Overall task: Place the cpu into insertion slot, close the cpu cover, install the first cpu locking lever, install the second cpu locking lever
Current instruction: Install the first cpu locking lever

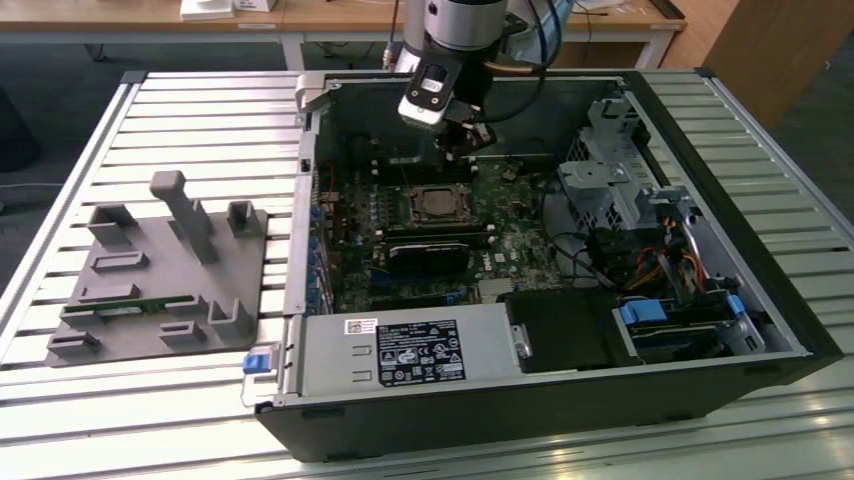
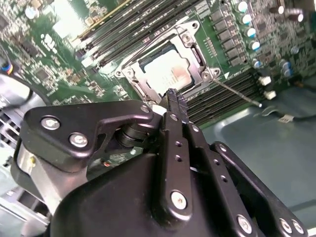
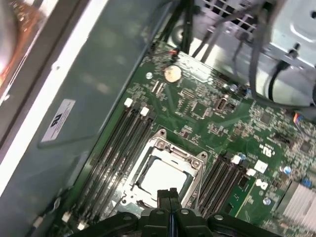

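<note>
The cpu [image 2: 165, 73] [image 3: 160, 178], a flat silver-grey square, lies in the insertion slot [image 1: 412, 194] on the green board. Over it sits the cpu cover [image 2: 191, 40] [image 3: 174, 151], a silvery frame whose window shows the chip's top. A thin metal locking lever [image 2: 242, 95] sticks out sideways from one corner of the socket, away from the frame. My gripper [image 2: 176, 98] [image 3: 170, 193] [image 1: 461, 148] hangs just above the socket's edge, its black fingers pressed together with nothing between them.
The board lies inside an open black computer case [image 1: 747, 300]. Black memory slots [image 3: 123, 143] flank the socket. A black fan shroud [image 1: 427, 250], a power supply [image 1: 407, 350], a drive cage [image 1: 614, 170] and cables [image 1: 641, 260] surround it. A grey fixture plate [image 1: 160, 270] lies outside at the exterior view's left.
</note>
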Action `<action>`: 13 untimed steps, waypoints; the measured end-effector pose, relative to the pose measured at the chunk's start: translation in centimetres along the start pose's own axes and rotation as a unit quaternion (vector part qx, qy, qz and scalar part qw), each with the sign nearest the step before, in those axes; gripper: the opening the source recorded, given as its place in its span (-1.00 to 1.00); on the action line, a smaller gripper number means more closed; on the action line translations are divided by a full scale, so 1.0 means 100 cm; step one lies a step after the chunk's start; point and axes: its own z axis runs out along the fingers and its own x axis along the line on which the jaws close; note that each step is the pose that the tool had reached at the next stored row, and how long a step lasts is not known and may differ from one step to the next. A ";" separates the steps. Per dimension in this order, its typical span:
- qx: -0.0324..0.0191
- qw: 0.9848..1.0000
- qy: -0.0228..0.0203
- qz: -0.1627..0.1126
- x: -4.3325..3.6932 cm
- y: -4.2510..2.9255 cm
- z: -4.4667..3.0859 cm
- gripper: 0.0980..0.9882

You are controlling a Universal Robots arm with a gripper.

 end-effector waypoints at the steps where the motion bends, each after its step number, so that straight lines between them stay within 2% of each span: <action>1: 0.000 1.000 0.000 -0.009 0.0000 0.0000 0.0000 -0.96; 4: 0.001 0.999 0.000 -0.037 0.0000 0.0000 0.0000 -0.96; 7: 0.001 0.998 0.001 -0.063 0.0000 0.0000 0.0000 -0.96; 13: 0.002 0.994 0.001 -0.112 0.0000 0.0000 0.0000 -0.96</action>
